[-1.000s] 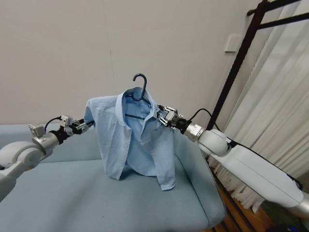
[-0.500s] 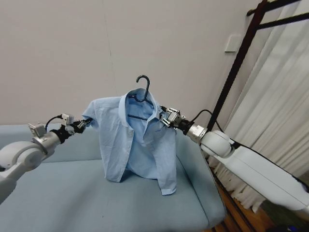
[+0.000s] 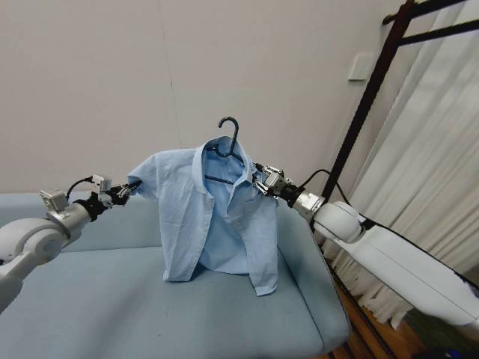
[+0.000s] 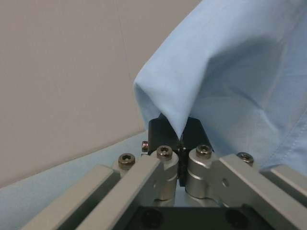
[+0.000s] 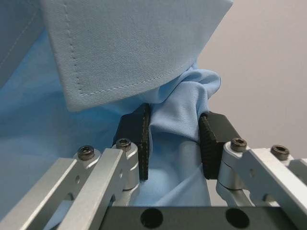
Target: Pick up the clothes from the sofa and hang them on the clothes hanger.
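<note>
A light blue shirt (image 3: 217, 224) on a black hanger (image 3: 227, 138) hangs in the air above the sofa (image 3: 112, 307), stretched between my two arms. My left gripper (image 3: 131, 186) is shut on the shirt's left shoulder; in the left wrist view its black pads (image 4: 163, 134) pinch a fold of blue cloth (image 4: 216, 91). On the shirt's right shoulder my right gripper (image 3: 262, 179) is partly open; in the right wrist view bunched fabric (image 5: 175, 120) sits between its pads (image 5: 136, 143), under the collar (image 5: 134, 43).
A black clothes rack (image 3: 370, 97) stands at the right, in front of white curtains (image 3: 434, 164). A plain wall (image 3: 150, 75) rises behind the light blue sofa. Wooden floor (image 3: 359, 329) shows beside the sofa's right end.
My right gripper has carried the shirt and hanger a little to the right, toward the rack. My left gripper has closed; the right grip is unchanged.
</note>
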